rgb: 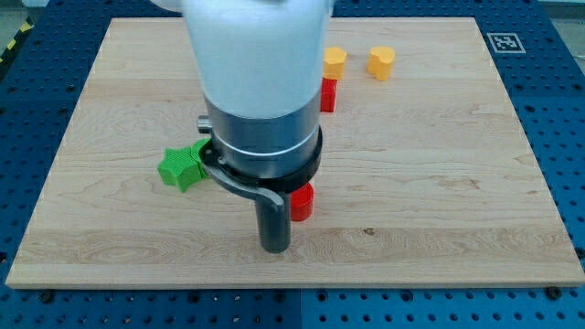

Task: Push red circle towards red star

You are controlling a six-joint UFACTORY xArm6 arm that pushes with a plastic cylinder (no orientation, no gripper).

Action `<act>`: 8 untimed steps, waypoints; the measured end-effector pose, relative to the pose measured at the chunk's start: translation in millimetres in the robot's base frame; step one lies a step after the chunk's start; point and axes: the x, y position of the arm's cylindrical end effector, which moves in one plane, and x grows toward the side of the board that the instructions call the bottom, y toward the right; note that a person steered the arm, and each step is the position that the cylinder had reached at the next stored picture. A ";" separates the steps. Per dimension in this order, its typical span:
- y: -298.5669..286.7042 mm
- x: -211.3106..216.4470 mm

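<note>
My tip [275, 247] sits just left of the red block [303, 202], possibly touching.

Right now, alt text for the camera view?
My tip rests on a wooden board, touching or nearly touching the left side of a red block. The arm hides most of another red block above; two yellow blocks near the top, green blocks left.

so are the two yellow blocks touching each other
No, the yellow block and the yellow heart-shaped block sit apart, with bare wooden board between them.
</note>
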 end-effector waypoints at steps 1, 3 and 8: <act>19.7 -18.0; 43.0 -45.6; -9.6 -18.5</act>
